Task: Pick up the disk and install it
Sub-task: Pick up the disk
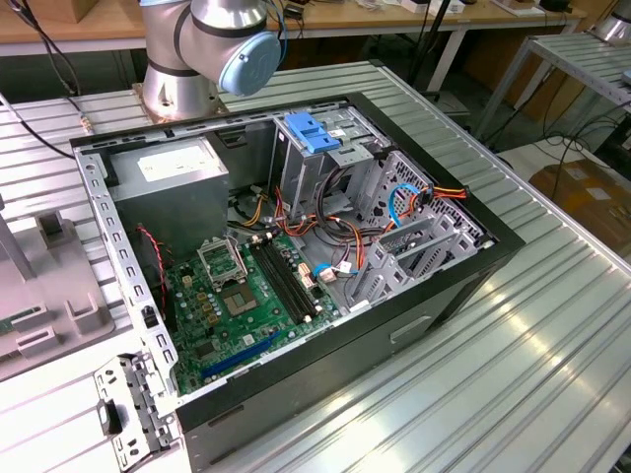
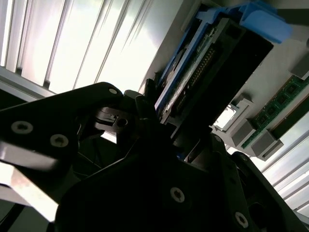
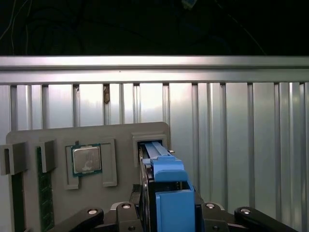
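The disk (image 3: 166,179) stands on edge between my fingers, its blue plastic rail facing the camera in the first wrist view. In the second wrist view the disk (image 2: 207,63) shows a dark underside, a row of connector pins and blue rails. My gripper (image 3: 166,210) is part open around the disk, one dark finger by each flat side (image 2: 161,123). The disk's far end sits at a rectangular slot (image 3: 149,142) in the grey holder tray (image 3: 120,133). I cannot tell whether that end is inside the slot or just above it.
The holder tray also carries a processor chip (image 3: 87,159) and memory sticks (image 3: 46,193) on the ribbed metal table (image 3: 241,121). In the exterior view an open computer case (image 1: 296,256) shows a bare blue bracket (image 1: 311,133), grey power supply (image 1: 168,182) and motherboard (image 1: 237,296). The arm's base (image 1: 197,49) stands behind it.
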Action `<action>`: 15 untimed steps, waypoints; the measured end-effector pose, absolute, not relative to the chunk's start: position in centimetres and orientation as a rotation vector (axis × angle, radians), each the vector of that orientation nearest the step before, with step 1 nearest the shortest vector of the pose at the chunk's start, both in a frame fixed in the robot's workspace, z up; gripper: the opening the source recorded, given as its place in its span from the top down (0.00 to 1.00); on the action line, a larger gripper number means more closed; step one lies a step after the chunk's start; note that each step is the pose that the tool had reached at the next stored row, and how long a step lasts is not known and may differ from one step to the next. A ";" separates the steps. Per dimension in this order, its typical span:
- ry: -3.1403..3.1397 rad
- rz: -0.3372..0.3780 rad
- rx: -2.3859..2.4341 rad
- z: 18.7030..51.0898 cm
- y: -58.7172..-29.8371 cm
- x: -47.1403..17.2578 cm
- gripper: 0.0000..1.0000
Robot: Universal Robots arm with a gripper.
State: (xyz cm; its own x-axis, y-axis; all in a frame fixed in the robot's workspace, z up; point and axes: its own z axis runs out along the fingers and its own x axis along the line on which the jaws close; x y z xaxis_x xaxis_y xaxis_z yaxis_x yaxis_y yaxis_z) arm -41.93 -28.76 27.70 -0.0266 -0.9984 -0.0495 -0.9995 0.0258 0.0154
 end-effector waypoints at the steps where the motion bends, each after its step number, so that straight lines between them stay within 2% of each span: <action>1: 2.232 0.071 -2.174 27.7 -28.8 -41.9 0.52; 9: 2.232 0.071 -2.174 27.7 -28.8 -41.9 0.52; 10: 2.232 0.071 -2.174 27.7 -28.8 -41.9 0.53; 12: 2.232 0.071 -2.174 27.7 -28.8 -41.9 0.64; 15: 2.232 0.071 -2.174 27.7 -28.8 -41.9 0.64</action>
State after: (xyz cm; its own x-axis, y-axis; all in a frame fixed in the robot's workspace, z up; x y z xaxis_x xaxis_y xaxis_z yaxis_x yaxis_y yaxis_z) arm -41.93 -28.76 27.67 -0.0266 -0.9984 -0.0495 -0.9995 0.0258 0.0153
